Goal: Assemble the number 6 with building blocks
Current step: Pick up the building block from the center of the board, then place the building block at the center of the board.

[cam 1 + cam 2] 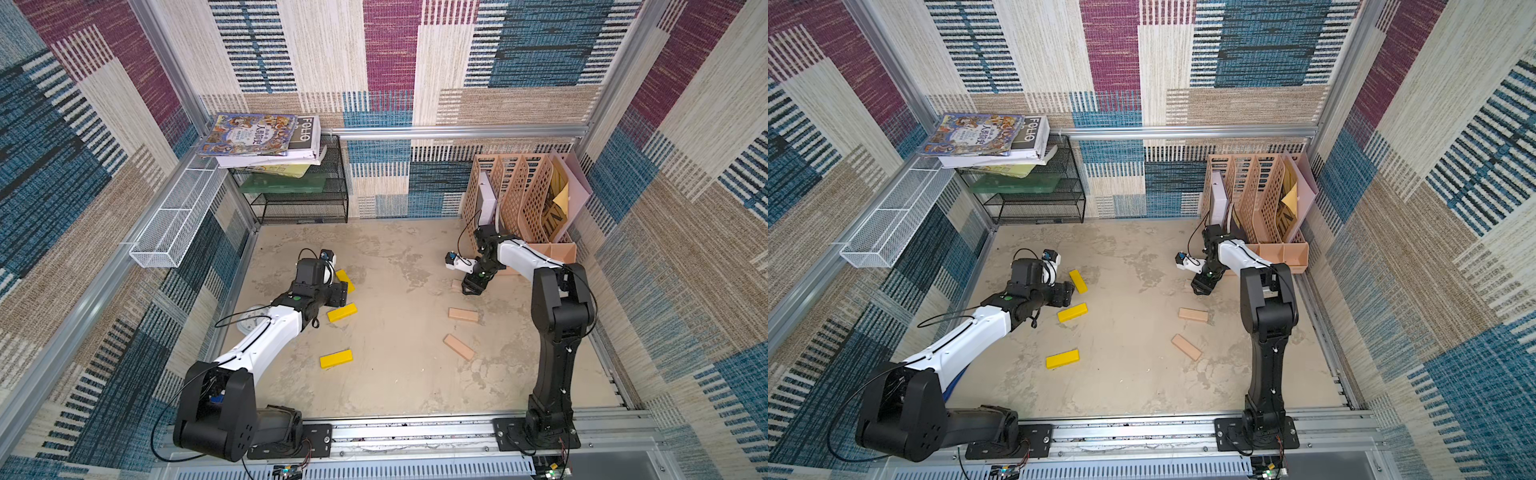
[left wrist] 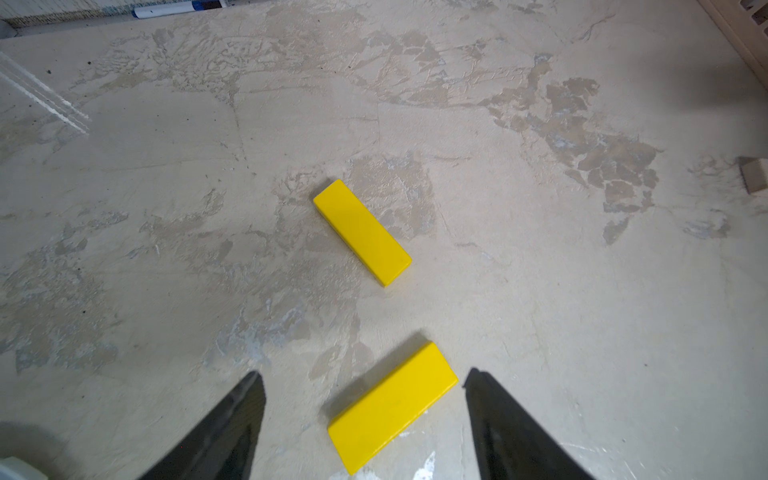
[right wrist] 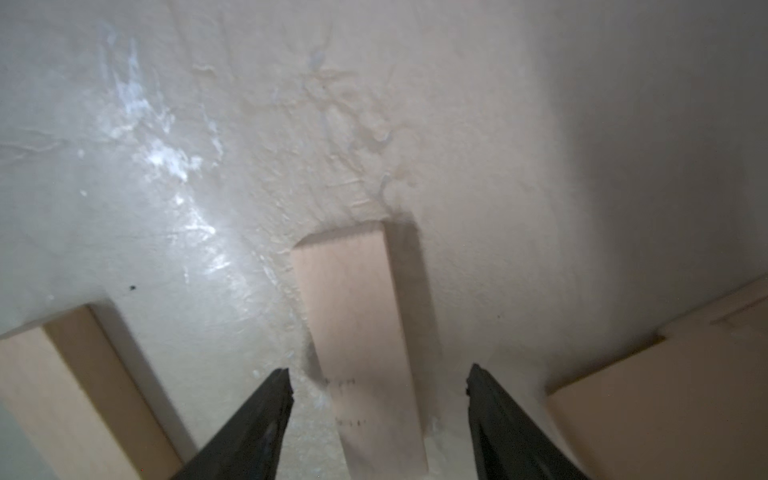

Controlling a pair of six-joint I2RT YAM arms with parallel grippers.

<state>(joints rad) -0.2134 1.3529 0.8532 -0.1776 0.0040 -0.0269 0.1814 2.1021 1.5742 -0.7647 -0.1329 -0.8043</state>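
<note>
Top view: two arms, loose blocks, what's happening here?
Only the right arm is down at a block, and nothing is held. The left gripper has its fingers open well above a yellow block lying flat on the table. The right gripper is open over a tan block. No 6 is formed yet: two spare yellow bars and two spare tan bars lie apart.

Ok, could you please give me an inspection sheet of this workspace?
Surface: table mottled, worn.
Job's things: three yellow blocks and three tan blocks lie scattered, flat; no digit formed.
Clutter: white round object under the left arm.
Grippers: left gripper open well above one yellow block; right gripper open astride one tan block.
Cables: black cables looped at each wrist, clear of the blocks.
Surroundings: books on black mesh rack, file organizer, white wire basket.
</note>
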